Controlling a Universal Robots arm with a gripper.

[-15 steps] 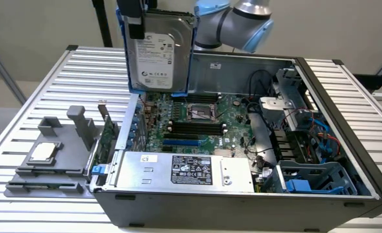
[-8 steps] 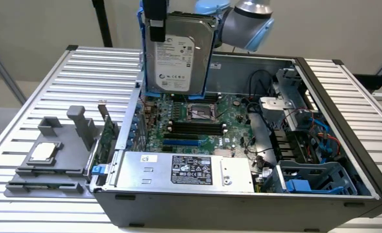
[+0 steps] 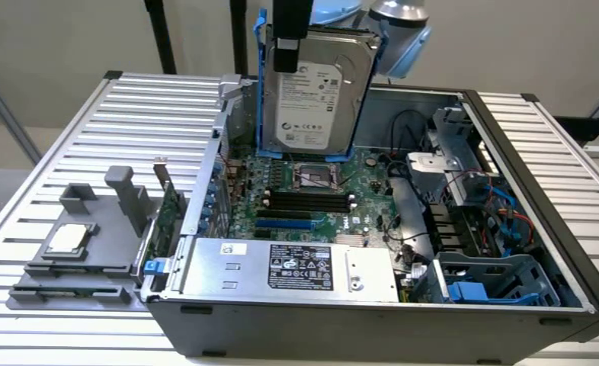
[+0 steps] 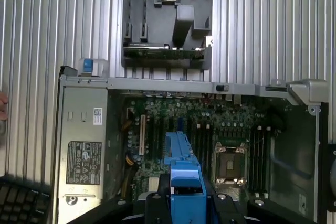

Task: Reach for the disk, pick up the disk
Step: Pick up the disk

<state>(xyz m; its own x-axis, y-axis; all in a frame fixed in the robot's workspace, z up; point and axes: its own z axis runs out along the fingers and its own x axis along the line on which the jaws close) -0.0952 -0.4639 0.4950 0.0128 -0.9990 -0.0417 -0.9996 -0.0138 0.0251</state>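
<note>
The disk [image 3: 315, 95], a silver-grey hard drive with a white label and blue side rails, hangs upright in the air above the far part of the open computer case [image 3: 574, 267]. My gripper [image 3: 291, 46] comes down from above and is shut on the disk's upper edge, with one black finger lying across its labelled face. In the wrist view the disk's blue rail [image 4: 181, 163] sticks out edge-on between the black jaws of my gripper [image 4: 185, 195], high above the motherboard [image 4: 210, 129].
Below the disk lie the motherboard with its CPU socket [image 3: 315, 177] and the silver power supply [image 3: 289, 267]. A blue drive cage [image 3: 493, 284] sits at the exterior view's right. A grey fixture [image 3: 86, 252] holding a small square chip [image 3: 68, 238] rests on the slatted table.
</note>
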